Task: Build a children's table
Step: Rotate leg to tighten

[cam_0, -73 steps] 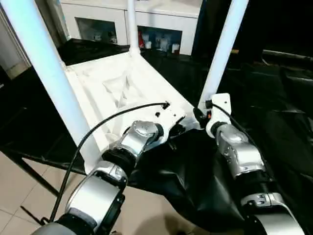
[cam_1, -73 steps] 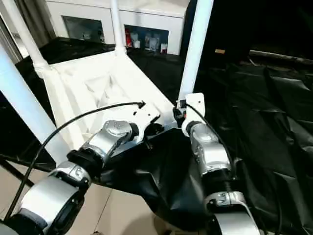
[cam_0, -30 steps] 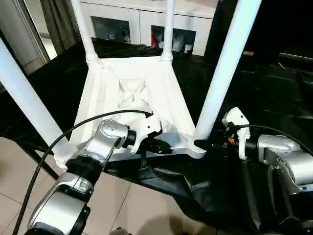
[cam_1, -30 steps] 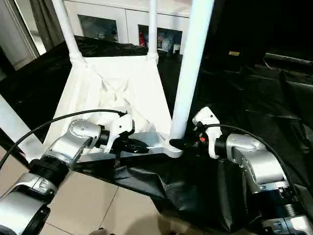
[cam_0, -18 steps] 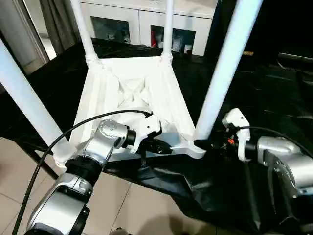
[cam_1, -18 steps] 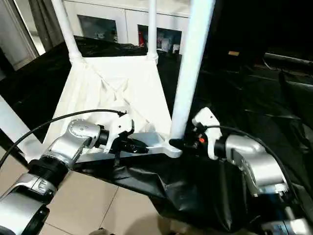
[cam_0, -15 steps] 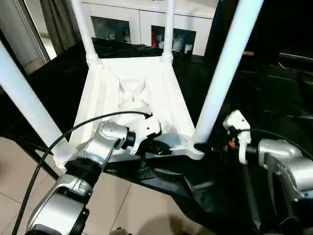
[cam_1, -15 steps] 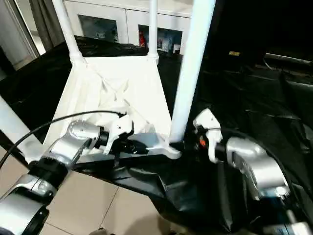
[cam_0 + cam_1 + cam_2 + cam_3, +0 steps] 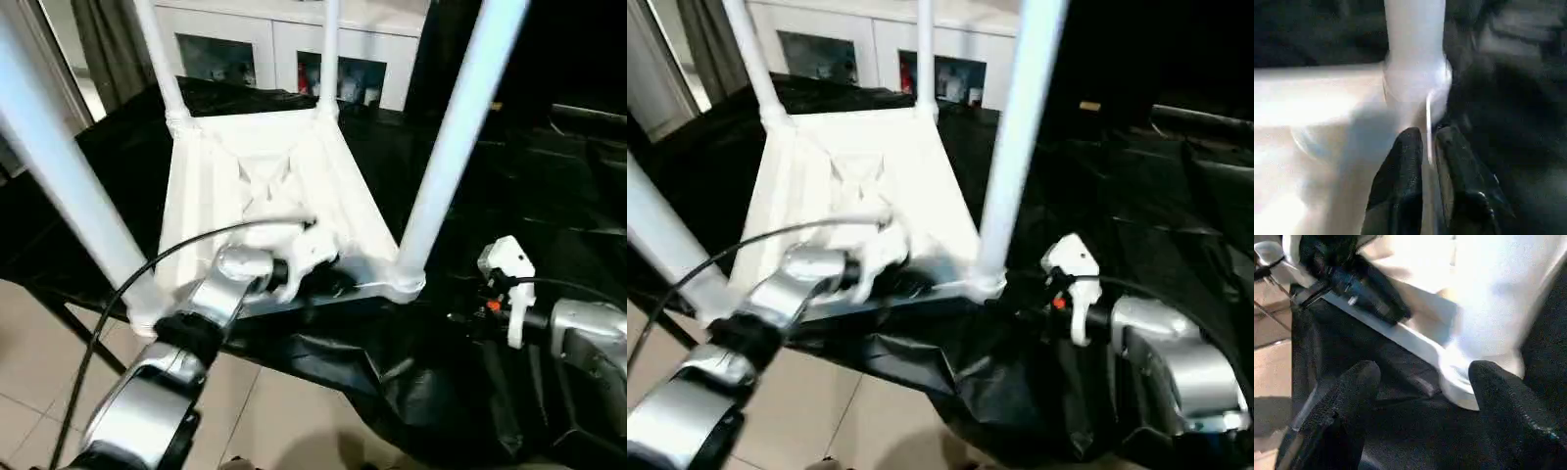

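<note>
Fingers (image 9: 1503, 396) over black sheet (image 9: 549, 186) (white cabinet (image 9: 294, 49) behind).

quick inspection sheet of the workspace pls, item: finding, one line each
surface: table under a crumpled black sheet, which hangs over the near edge.
job's things: white tabletop upside down, ribbed underside up; four white legs stand in its corner sockets.
clutter: nothing seen on the sheet.
grippers: left gripper nips the tabletop's thin near rim beside the near right corner socket; right gripper open, off the leg, fingers short of that socket.
cables: black cable arcs over the left forearm; another runs to the right wrist.
surroundings: white cabinet with open shelves behind; tiled floor below.
</note>
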{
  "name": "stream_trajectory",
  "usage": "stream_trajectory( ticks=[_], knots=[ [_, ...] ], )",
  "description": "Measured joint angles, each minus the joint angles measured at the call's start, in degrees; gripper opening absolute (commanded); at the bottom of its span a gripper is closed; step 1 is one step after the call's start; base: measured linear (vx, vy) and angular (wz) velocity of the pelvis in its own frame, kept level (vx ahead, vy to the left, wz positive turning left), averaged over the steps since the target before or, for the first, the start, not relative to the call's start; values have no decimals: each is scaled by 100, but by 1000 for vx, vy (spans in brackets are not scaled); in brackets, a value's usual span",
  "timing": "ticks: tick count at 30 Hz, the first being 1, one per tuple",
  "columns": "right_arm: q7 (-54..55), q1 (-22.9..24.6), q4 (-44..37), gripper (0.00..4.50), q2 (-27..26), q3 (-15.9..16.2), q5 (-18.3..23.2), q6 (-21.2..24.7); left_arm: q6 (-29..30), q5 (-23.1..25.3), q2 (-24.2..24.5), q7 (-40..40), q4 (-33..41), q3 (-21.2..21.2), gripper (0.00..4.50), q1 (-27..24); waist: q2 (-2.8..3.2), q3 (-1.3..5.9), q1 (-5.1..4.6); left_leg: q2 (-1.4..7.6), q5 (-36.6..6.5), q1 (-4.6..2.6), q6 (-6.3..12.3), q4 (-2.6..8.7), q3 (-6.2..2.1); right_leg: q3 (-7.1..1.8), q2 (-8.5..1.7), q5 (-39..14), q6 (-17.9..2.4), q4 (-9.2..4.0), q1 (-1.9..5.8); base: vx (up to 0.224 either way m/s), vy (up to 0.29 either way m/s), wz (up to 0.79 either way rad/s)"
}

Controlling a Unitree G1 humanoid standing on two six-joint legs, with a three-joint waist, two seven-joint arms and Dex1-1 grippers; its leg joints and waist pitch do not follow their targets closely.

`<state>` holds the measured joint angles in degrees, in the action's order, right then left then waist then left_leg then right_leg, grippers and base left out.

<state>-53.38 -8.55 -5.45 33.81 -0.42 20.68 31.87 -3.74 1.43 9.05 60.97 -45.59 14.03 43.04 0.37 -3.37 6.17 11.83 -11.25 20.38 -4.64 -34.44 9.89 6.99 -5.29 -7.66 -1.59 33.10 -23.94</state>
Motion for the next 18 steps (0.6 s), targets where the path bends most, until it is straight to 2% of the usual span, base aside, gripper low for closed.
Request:
stream_trajectory(
  ticks=[3,5,11,13,18],
  knots=[
    [77,53,-221,323,-237,181,77,48,11,-135,102,8,416,-124,109,15,-13,10,-34,0,0,-10,-1,8,-3,0,3,-1,2,0,4,0,0,0],
    [164,93,-268,323,-410,328,97,58,118,-217,215,72,777,-196,140,-164,-17,12,-50,0,0,-11,-1,9,-2,0,2,-2,2,-1,4,0,0,0],
    [706,-71,-116,323,-933,411,-47,-24,871,-535,531,260,2071,-255,185,-1142,-26,9,-85,-1,-14,-13,-25,8,-2,-1,-1,-1,2,-2,1,0,0,0],
    [906,-187,2,323,-1191,444,-71,-51,1294,-698,744,302,2971,-247,196,-1665,-32,9,-107,0,-19,-22,-32,11,-1,-3,-2,-2,2,-2,3,0,0,0],
    [1238,-463,391,323,-1557,530,-161,-244,1890,-862,878,162,4191,-168,233,-2614,-66,-13,-161,-2,-20,-26,-34,21,-1,-4,-1,-3,4,-4,-1,0,0,0]
  ],
)
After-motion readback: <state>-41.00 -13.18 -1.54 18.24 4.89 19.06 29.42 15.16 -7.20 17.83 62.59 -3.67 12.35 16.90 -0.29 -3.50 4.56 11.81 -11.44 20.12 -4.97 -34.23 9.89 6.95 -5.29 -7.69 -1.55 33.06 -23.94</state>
